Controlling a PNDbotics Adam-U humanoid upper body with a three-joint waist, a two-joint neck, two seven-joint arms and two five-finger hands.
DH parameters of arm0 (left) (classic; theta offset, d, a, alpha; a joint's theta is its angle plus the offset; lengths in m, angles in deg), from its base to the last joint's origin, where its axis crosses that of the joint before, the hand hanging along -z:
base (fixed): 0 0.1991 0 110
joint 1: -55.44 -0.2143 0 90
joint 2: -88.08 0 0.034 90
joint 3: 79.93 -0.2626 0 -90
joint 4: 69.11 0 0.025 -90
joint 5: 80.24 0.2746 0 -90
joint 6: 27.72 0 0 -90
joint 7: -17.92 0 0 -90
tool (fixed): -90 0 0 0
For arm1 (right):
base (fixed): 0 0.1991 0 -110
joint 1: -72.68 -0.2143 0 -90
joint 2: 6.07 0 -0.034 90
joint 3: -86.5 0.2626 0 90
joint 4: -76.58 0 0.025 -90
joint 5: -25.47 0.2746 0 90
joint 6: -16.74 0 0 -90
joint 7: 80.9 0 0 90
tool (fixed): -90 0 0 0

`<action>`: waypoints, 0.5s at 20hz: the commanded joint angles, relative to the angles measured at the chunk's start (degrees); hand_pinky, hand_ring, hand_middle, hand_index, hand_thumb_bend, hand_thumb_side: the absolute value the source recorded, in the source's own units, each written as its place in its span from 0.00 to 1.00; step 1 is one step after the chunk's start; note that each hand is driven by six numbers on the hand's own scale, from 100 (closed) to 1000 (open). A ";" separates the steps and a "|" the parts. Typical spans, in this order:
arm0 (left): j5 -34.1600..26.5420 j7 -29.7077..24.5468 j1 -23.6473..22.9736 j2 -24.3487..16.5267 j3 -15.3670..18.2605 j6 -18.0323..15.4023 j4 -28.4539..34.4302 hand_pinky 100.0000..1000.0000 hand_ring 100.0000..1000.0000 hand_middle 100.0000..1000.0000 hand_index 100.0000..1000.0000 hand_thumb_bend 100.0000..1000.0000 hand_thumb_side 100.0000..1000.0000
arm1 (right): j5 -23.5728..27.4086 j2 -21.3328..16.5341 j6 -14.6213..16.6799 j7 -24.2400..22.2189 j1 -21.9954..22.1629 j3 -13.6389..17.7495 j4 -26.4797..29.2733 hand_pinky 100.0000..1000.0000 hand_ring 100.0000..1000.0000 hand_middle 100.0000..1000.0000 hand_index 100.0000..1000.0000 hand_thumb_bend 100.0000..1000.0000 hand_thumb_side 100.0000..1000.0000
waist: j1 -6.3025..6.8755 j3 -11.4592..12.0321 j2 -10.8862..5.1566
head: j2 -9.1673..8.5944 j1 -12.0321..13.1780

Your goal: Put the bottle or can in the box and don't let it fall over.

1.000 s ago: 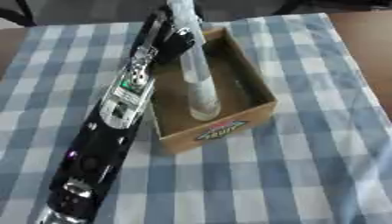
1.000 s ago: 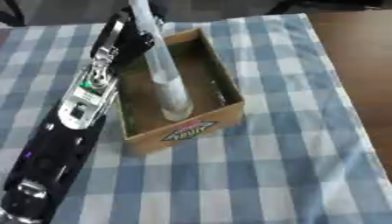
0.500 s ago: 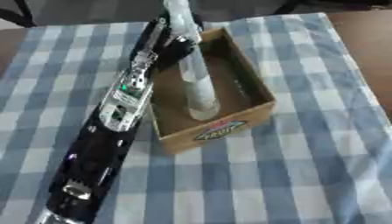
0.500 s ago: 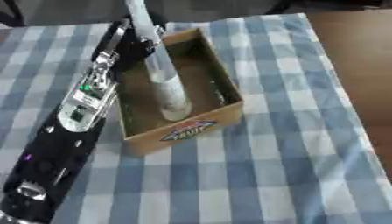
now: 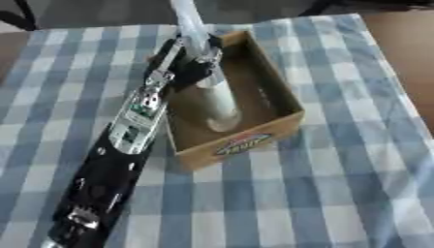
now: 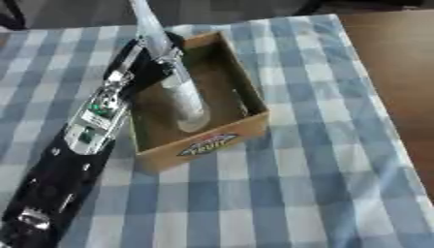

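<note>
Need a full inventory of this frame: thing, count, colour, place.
bottle: 1, pale and translucent, standing inside the box with its base on the box floor, top leaning toward the far left corner.
box: 1, brown cardboard, open top, printed label on its near face, at the middle of the table.
tablecloth: 1, blue and white check, covers most of the table.
table: 1, brown wood, bare strip showing at the right edge.
left arm: 1, black with silver parts, running from the lower left corner up to the box.
left hand: 1, black, at the box's far left side, fingers curled round the bottle's upper part.
</note>
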 commanded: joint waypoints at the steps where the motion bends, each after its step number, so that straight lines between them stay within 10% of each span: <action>1: 1.95 -2.02 0.48 -1.58 0.03 -0.10 0.92 1.00 1.00 0.79 0.76 0.00 0.60 | 0.00 -1.61 0.08 0.23 -0.16 0.67 1.08 0.71 0.66 0.84 0.72 0.22 0.12 | -0.23 0.06 -1.43 | 0.03 -0.17; 10: 3.58 -4.33 -0.36 -2.67 0.49 0.51 2.11 1.00 1.00 0.81 0.80 0.00 0.39 | -0.23 -1.78 0.04 0.28 0.20 0.70 1.08 0.71 0.66 0.84 0.72 0.22 0.12 | -0.04 0.44 -1.49 | 0.08 -0.58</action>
